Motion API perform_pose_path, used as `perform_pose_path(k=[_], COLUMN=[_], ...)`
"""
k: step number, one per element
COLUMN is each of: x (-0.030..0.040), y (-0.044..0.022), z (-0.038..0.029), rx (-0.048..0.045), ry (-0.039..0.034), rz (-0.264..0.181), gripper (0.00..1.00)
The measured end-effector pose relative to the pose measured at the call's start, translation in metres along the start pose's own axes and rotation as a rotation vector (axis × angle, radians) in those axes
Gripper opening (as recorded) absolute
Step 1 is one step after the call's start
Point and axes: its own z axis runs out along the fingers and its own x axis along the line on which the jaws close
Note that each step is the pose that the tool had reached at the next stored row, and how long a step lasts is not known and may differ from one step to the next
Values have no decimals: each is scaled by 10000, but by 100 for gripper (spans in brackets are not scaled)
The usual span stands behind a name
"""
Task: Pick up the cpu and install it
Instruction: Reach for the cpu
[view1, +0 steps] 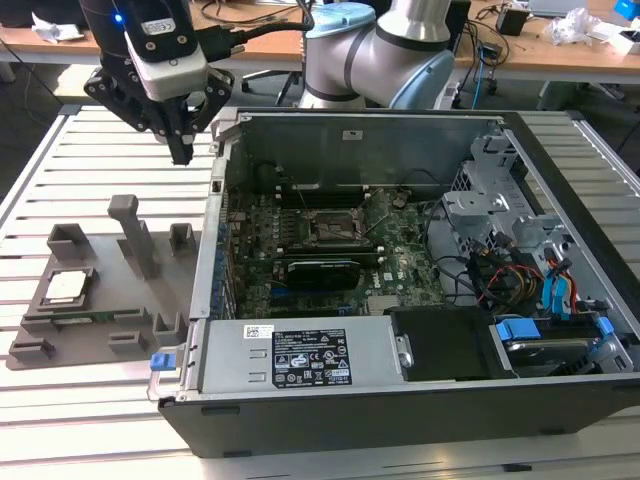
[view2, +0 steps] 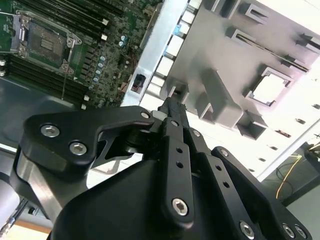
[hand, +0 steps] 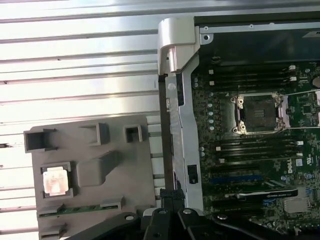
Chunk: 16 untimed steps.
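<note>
Cpu (view1: 65, 287) lies flat in a square recess of grey holder (view1: 115, 295) on slatted tabletop (view1: 60, 170), beside open computer case (view1: 400, 410). Case's silver power supply hides the board's near edge. Socket (view1: 335, 225) interior hard to make out. Tool (view1: 182, 152) closed, empty, above free slats behind holder, close to case wall. Cluttered desks (view1: 540, 55) beyond.

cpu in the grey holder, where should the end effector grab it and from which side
Probably from straight above, closing on two opposite edges of the small square silver-topped cpu. It lies flat in a framed recess of the grey holder plate, so a sideways approach looks blocked.
</note>
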Motion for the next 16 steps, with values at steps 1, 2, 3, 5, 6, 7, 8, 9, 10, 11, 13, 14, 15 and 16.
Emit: perform_pose_path(k=[1,2,3,5,6,7,8,9,10,11,13,14,15,16], x=[33,60,81,134,147,161,175,186,209,220,256,269,279,299], y=[-3,-5,-6,-10,-11,-12,-13,-14,-16,-16,-19,-20,-21,-22], z=[-1,-2,-2,-3,-4,-4,-4,-5,-6,-6,-7,-7,-7,-8], rx=[0,0,1,-1,0,0,0,-1,0,0,0,-1,0,0], ry=[0,0,0,-1,-1,0,0,0,0,0,0,0,0,0], rz=[-1,-1,-1,-1,0,0,0,0,0,0,-1,-1,-1,-1], gripper=[11,11,11,11,11,11,11,11,11,11,11,11,11,11])
